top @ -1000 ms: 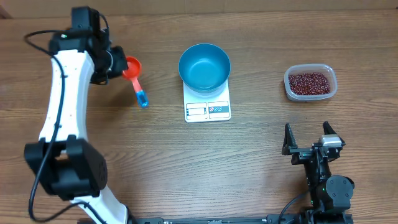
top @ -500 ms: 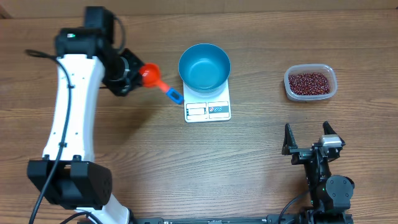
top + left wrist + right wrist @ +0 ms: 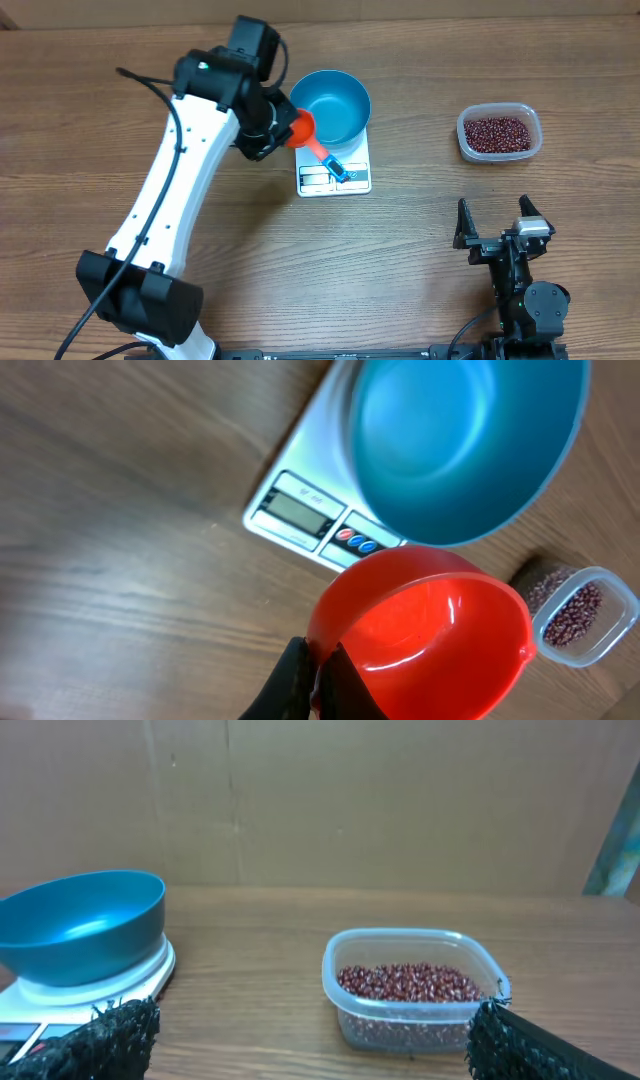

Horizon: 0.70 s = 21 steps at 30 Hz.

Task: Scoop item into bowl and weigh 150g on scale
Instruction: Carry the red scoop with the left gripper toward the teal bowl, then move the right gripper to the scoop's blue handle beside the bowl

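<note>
The left fingers are seen at the far side of the wooden counter, pinched shut on the rim of an orange-red scoop. The scoop is held just left of the blue bowl, its cup close against the bowl's left wall. Its handle, tipped in blue, is angled down to the right over the white scale. The bowl is set on the scale's platform, which it overhangs, with the grey display and the label panels left showing along the near edge.

From the left wrist camera, the scoop is shown from above, open side up, with the left fingers clamped on its near rim. The bowl and the scale lie beyond it.

The red-brown beans are heaped in a clear plastic tub at the far right of the counter, well apart from bowl and scale. The right fingers are spread wide at the near right, nothing between them, and are pointed toward the tub. In the right wrist view, the beans are seen straight ahead and the bowl off to the left.
</note>
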Motion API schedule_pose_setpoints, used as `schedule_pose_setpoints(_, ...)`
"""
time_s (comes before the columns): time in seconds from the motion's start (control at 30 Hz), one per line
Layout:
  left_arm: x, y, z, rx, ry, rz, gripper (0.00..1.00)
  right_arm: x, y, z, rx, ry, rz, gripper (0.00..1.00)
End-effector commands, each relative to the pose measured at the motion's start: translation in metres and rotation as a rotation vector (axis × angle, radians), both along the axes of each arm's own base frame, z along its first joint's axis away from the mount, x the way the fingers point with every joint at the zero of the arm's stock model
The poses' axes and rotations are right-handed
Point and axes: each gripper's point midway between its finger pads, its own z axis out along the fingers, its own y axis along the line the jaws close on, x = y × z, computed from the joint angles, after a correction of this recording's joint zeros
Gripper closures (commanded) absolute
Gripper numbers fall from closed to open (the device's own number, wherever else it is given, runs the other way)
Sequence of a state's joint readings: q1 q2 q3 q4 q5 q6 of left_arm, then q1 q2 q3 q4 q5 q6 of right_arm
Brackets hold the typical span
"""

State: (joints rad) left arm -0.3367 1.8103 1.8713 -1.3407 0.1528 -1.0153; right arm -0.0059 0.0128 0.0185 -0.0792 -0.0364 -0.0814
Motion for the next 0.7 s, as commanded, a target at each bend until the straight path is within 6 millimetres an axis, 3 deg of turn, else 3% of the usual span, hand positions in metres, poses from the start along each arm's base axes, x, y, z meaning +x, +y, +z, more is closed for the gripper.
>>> schedule_pose_setpoints(0.0, 0.005, -0.002, 0.010, 0.022, -0.055, 0.012, 0.96, 0.000, 0.000, 0.002, 0.047, -0.016, 0.000, 0.00)
schedule_pose_setpoints(0.1, 0.005, -0.003, 0.010, 0.019, -0.055, 0.022, 0.96, -0.001, 0.007, -0.003, 0.340, 0.028, 0.030, 0.00)
schedule_pose_setpoints(0.17, 0.005, -0.002, 0.010, 0.022, -0.056, 0.024, 0.96, -0.002, 0.016, 0.002, 0.412, 0.030, 0.082, 0.00)
schedule_pose_setpoints(0.4, 0.009, -0.004, 0.011, 0.016, -0.070, 0.025, 0.96, -0.014, 0.014, 0.051, 0.420, 0.004, 0.083, 0.00)
schedule_pose_setpoints(0.67, 0.013, -0.004, 0.013, 0.010, -0.084, 0.048, 0.96, -0.017, 0.010, 0.106, 0.428, 0.127, 0.046, 0.00)
